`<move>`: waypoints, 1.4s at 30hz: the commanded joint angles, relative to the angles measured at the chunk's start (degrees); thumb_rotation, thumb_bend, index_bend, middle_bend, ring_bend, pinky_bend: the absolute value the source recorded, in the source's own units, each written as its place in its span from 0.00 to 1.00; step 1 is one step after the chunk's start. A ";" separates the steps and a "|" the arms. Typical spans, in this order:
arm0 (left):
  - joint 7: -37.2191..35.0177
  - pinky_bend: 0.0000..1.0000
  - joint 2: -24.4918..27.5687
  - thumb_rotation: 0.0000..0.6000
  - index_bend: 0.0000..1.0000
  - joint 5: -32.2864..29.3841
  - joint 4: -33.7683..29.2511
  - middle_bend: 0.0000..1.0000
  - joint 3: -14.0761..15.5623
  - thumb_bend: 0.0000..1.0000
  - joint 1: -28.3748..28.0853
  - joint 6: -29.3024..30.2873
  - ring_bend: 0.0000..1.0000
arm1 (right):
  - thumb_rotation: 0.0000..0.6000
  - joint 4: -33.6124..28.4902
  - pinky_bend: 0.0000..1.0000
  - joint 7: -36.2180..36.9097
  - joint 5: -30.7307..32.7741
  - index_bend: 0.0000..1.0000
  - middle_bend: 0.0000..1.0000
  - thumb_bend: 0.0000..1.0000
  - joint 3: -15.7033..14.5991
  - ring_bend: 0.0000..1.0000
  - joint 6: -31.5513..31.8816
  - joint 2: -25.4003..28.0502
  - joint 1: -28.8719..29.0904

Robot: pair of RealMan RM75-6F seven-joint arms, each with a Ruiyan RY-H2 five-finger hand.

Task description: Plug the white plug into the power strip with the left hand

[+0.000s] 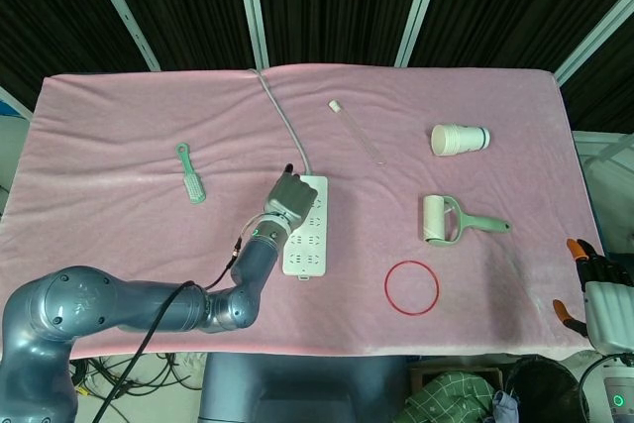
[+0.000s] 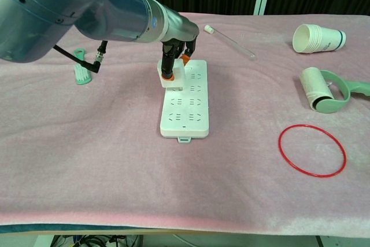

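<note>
The left hand (image 2: 175,56) has its fingers (image 2: 168,66) clamped on the white plug (image 2: 172,77), which sits at the fingertips, over the left edge of the power strip (image 2: 186,102) near its far end. From the chest view the plug touches the strip's face; whether its pins are in a socket is hidden by the plug body itself. In the head view the back of the hand (image 1: 287,197) covers the plug entirely, and also the near-left sockets at the strip's (image 1: 309,235) far end. The strip's grey cord (image 1: 282,121) runs away from the fingers toward the far edge of the tabletop (image 1: 119,126), where it drops out of sight.

Well to the right of the fingers lies a stack of paper cups (image 2: 318,39) on its side, mouth facing left; nothing can be seen in the innermost cup. Nearer than the cups lies a lint roller (image 2: 325,89), and nearer again a red ring (image 2: 312,150) flat on the pink cloth. Beyond the fingers, to the right, lies a clear tube (image 2: 228,40) with a white cap; its contents are too faint to judge. To the left of the fingers lies a small green brush (image 1: 191,173), partly blocked by the arm in the chest view.

The right hand (image 1: 594,289) shows only at the head view's lower right corner, cut off by the frame, off the tabletop; its fingers are open and empty.
</note>
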 commanded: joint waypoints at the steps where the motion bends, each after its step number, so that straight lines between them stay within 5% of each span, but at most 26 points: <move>1: 0.11 0.10 -0.14 1.00 0.61 -0.12 0.03 0.61 0.05 0.39 -0.04 -0.04 0.24 | 1.00 0.02 0.20 0.03 0.01 0.04 0.08 0.19 -0.01 0.19 -0.03 0.01 0.00; 42: 3.84 0.10 -1.00 1.00 0.61 -3.14 0.87 0.61 -0.05 0.39 -1.27 0.59 0.24 | 1.00 -0.09 0.21 0.17 0.11 0.04 0.08 0.19 0.10 0.19 0.11 -0.09 -0.04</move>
